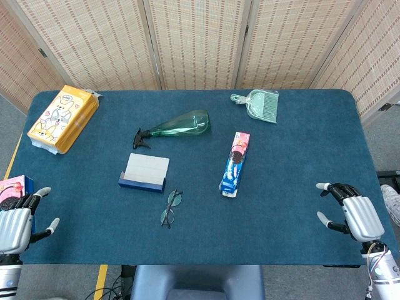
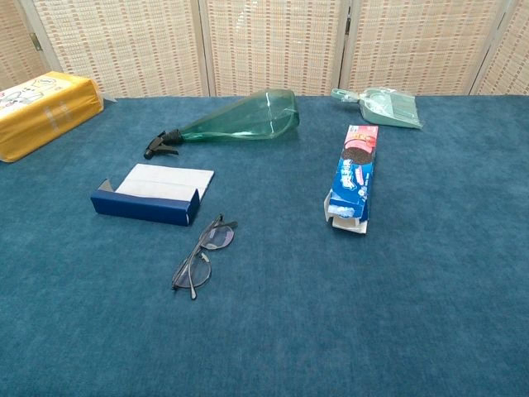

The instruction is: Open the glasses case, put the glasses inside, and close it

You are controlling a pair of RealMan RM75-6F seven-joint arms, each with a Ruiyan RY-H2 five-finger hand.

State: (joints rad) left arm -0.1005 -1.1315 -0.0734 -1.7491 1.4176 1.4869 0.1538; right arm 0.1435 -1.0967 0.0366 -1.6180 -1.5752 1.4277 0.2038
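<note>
Glasses (image 1: 170, 208) folded, long axis near-to-far, beside open glasses case (image 1: 144, 172), left hand (image 1: 19, 219) and right hand (image 1: 353, 211) spread, holding nothing

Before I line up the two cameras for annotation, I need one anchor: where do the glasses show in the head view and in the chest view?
Head view: the glasses lie folded on the blue cloth, lower centre-left, just below the glasses case.
Chest view: the glasses sit left of centre, just below the case's right end.
Shared landmark: the green spray bottle lies on its side beyond the case in both views.
</note>
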